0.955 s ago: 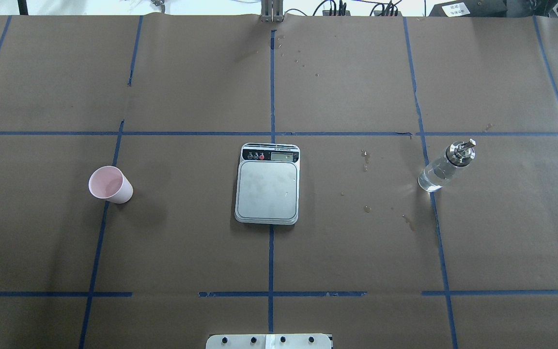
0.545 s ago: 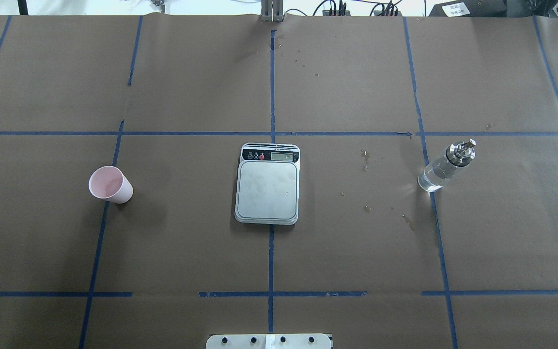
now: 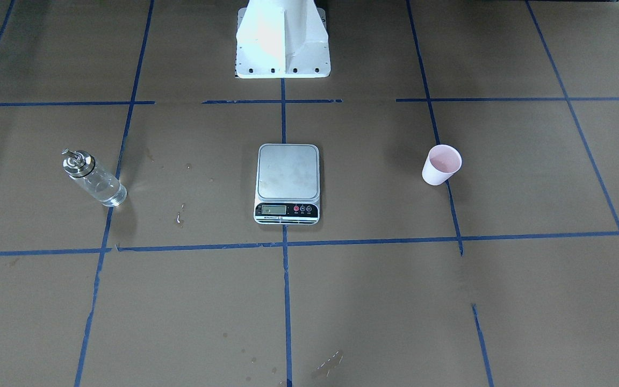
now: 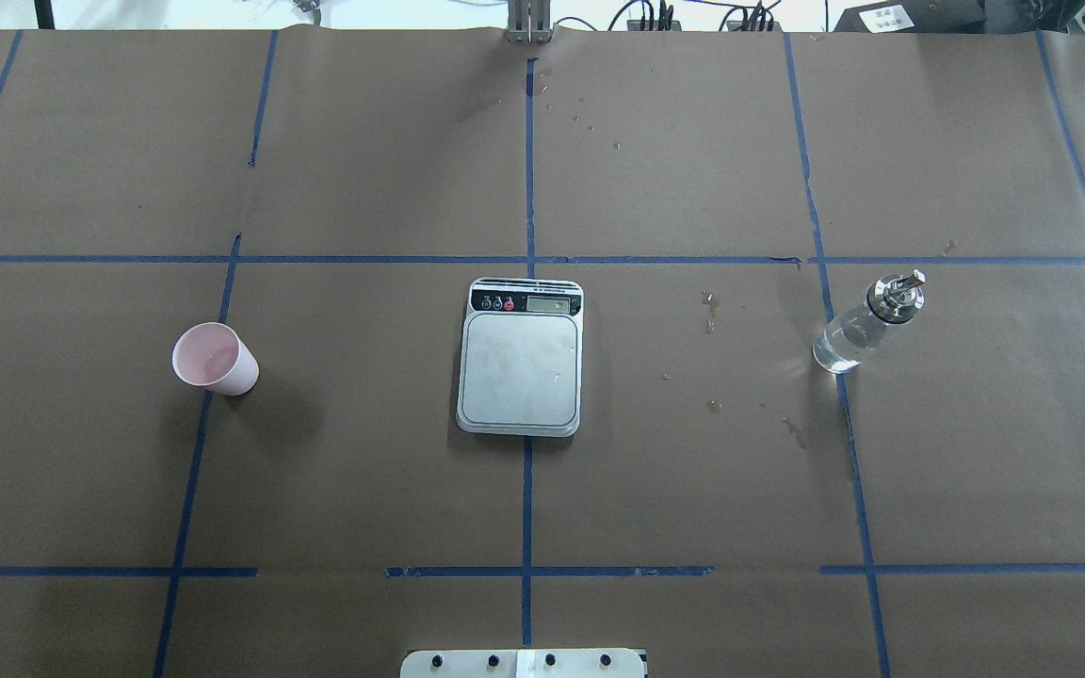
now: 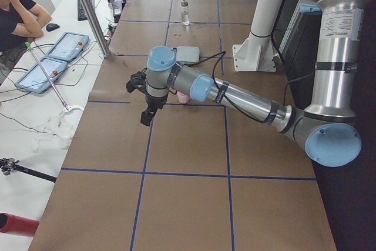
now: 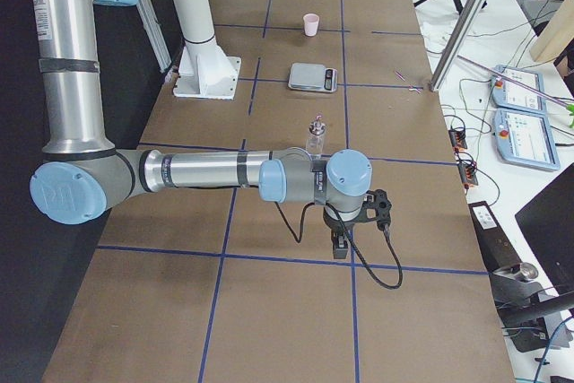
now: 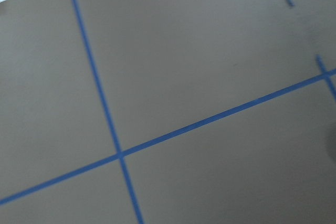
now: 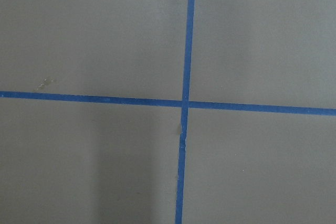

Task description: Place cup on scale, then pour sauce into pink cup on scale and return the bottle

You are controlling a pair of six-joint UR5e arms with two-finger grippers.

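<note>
The pale pink cup point(image 4: 213, 358) stands upright on the brown paper, left of the scale point(image 4: 520, 369). The scale's steel platform is bare. The clear glass bottle point(image 4: 867, 323) with its metal spout stands to the right, holding colourless sauce point(image 4: 844, 344). In the front-facing view the cup point(image 3: 441, 165) is on the right and the bottle point(image 3: 93, 178) on the left. My left gripper point(image 5: 145, 119) shows only in the exterior left view, hanging near the cup point(image 5: 183, 99). Only the exterior right view holds my right gripper point(image 6: 340, 248), near the bottle point(image 6: 316, 136). I cannot tell if either is open or shut.
The white robot pedestal point(image 3: 282, 43) stands in front of the scale. Wet spots point(image 4: 712, 311) dot the paper between scale and bottle. A person point(image 5: 14, 10) sits past the table's operator edge by two tablets point(image 5: 53, 57) and a metal pole point(image 5: 88, 10).
</note>
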